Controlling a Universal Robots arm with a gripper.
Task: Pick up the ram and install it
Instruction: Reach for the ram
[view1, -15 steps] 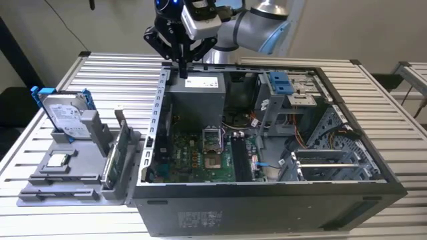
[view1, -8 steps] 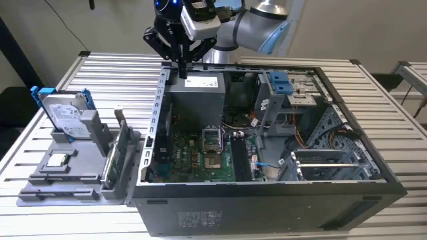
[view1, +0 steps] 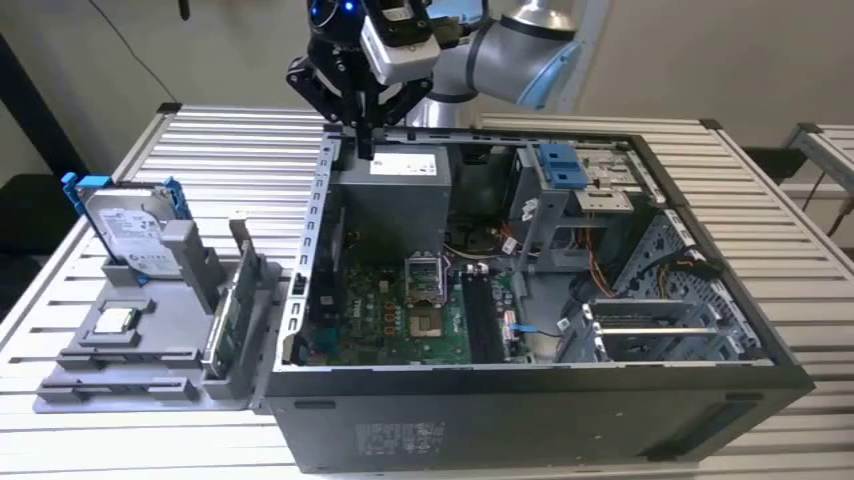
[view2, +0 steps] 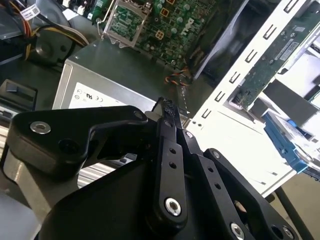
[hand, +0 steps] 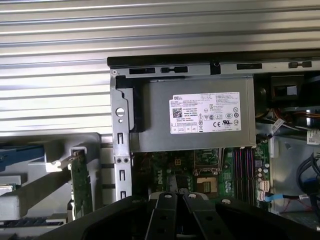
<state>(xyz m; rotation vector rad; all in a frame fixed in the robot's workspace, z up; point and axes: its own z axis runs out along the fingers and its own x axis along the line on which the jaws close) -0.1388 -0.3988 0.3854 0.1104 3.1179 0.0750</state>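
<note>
The ram, a long, narrow, dark memory stick, is lying flat in the front slot of a grey moulded parts fixture, at the exterior view's left and well apart from the arm; in the first wrist view it is showing as a dark strip, too faint for detail. Behind it on the same fixture a small square silver processor chip is resting flat, a silver hard drive in a blue bracket is standing upright at the back, and a wide green circuit board is standing on edge on the side next to the computer. Just beside the fixture an open grey metal computer case is lying on its side on the slatted aluminium table, exposing a green motherboard with long black memory slots and a grey boxed power supply with a white label. The black two-fingered gripper is hanging over the case's rear corner, above the power supply's edge. In the second wrist view its fingers are pressing together at the tip and gripping nothing, so the gripper is closed on itself; in the first wrist view the gripper is pointing down over the motherboard.
</note>
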